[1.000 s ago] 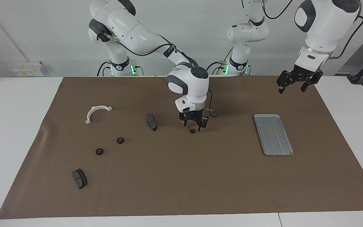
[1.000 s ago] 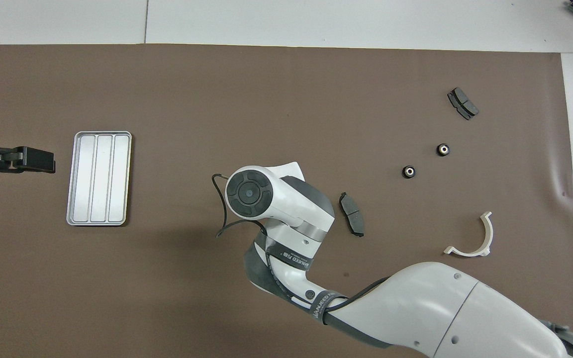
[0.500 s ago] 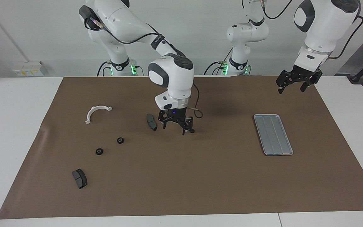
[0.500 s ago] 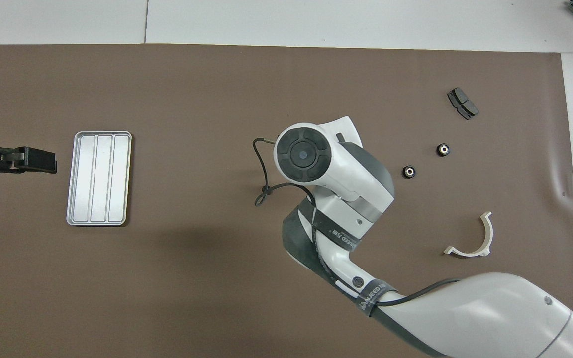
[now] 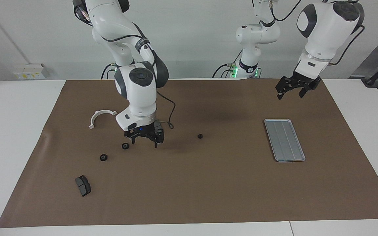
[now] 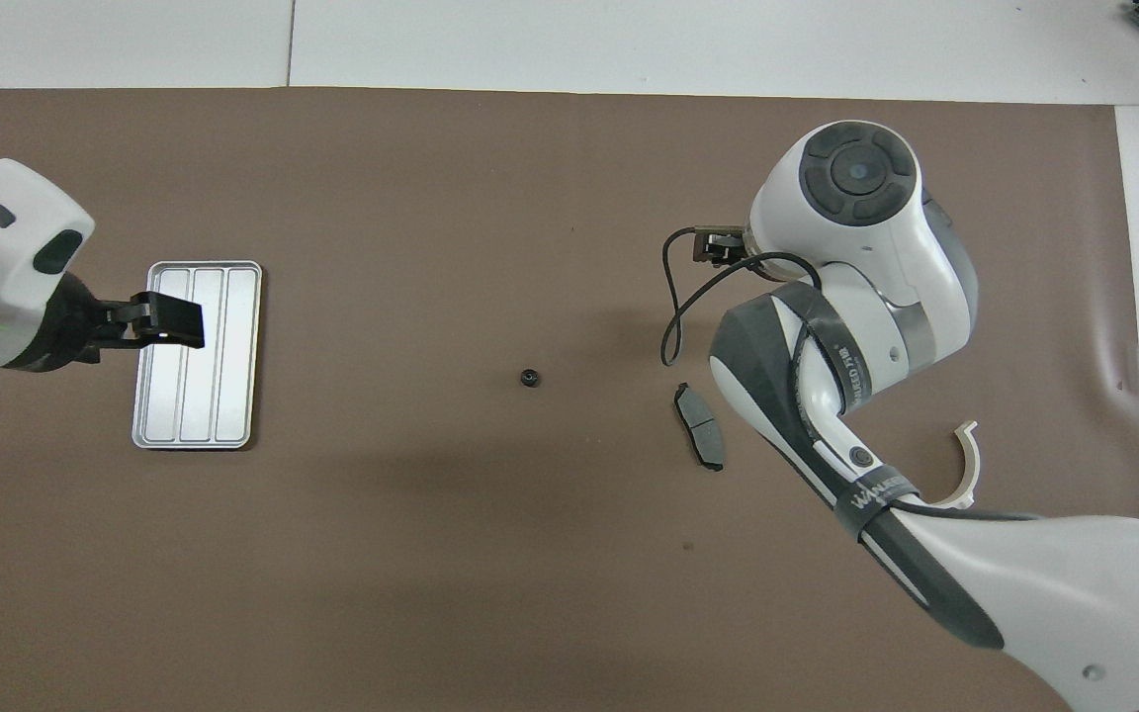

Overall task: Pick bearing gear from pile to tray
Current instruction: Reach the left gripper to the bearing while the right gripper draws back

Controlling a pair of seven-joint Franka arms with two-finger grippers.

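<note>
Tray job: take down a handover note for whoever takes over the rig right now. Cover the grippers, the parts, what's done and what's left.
Left gripper: open, empty, raised near the tray.
Right gripper: open, empty, raised over the mat beside the first ring.
The first ring and second ring are in the pile at the right arm's end. The third ring lies alone mid-mat, between pile and tray.
Done: nothing in the tray yet.
Left: move all three rings to the tray; pads and bracket stay.
</note>
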